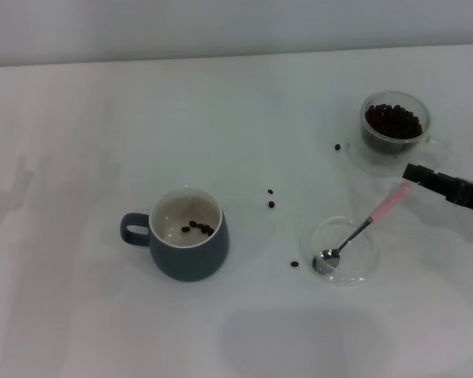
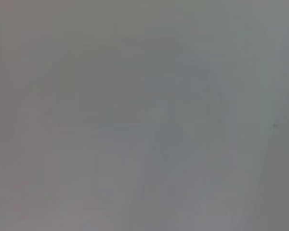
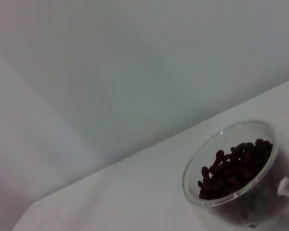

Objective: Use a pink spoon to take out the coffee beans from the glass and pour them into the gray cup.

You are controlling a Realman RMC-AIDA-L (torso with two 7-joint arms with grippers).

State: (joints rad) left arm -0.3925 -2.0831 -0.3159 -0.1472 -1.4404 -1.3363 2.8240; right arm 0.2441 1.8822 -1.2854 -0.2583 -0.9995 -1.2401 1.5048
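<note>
Pink at its handle end, the pink spoon (image 1: 361, 234) lies with its silver bowl inside a shallow clear dish (image 1: 363, 272), and the handle rises over the rim toward the right gripper (image 1: 411, 175). This dark gripper comes in from the right edge and its tip is touching or just beside the pink end; I cannot tell whether it is clamped on the handle or loose. The left arm is not seen in any view.

The glass (image 1: 397, 124) stands just behind the gripper, well filled with coffee beans (image 1: 393, 121). The gray cup (image 1: 188, 234) is well apart on the left, with about 5 beans already inside. I count 4 stray beans (image 1: 271, 204) on the white table (image 1: 102, 118) between the vessels.

I judge the step in hand is to let go of the spoon, laid down in the dish. A gentle release of the handle, with the bowl kept level, should help against more spilling.

The glass is near the gripper, so the hand should go away from its rim. Between dish and cup the table is open, except the stray beans
</note>
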